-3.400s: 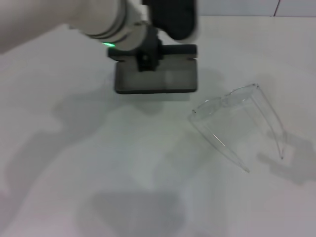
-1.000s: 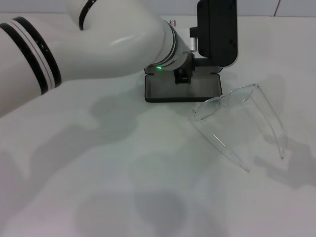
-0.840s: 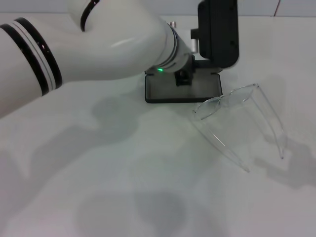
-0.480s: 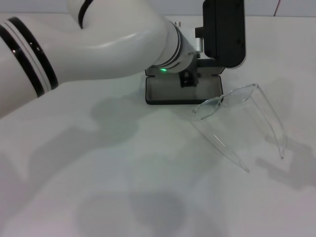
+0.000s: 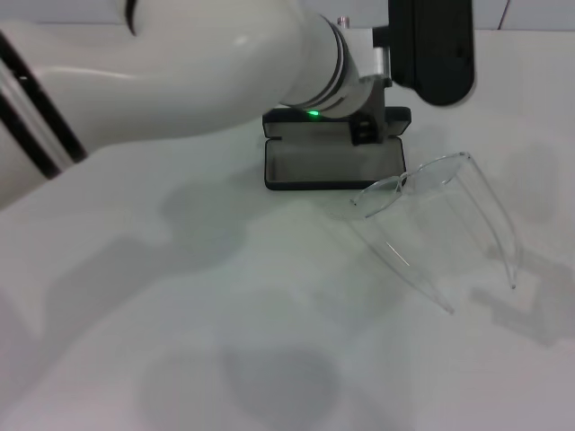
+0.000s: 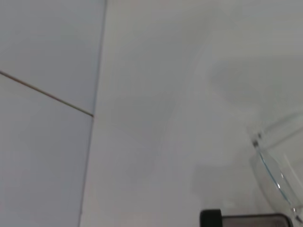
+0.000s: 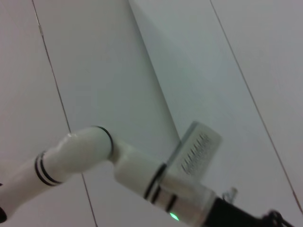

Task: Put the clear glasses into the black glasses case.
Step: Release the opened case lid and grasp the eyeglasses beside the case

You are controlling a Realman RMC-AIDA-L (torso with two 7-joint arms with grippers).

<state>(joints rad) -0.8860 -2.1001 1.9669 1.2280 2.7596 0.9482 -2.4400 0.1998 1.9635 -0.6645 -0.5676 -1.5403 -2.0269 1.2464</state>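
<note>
The black glasses case (image 5: 330,163) lies open at the table's middle back, pale grey lining up, its lid raised behind and partly hidden by my left arm. The clear glasses (image 5: 437,218) rest on the table just right of the case, front rim almost touching its right front corner, both arms unfolded and pointing toward the front right. My left gripper (image 5: 432,49) hangs above and behind the case's right end, its black body at the frame top. In the left wrist view a corner of the case (image 6: 246,219) and part of the glasses (image 6: 277,172) show.
My white left arm (image 5: 180,72) sweeps in from the left over the table's back half, a green light on its wrist. The right wrist view shows only that arm (image 7: 118,161) from afar against pale walls. The white table (image 5: 225,314) stretches bare in front.
Earlier the case slid right and toward the glasses with the left arm on it. Over the last second the left arm moved right and back off the case; case and glasses stayed put.
</note>
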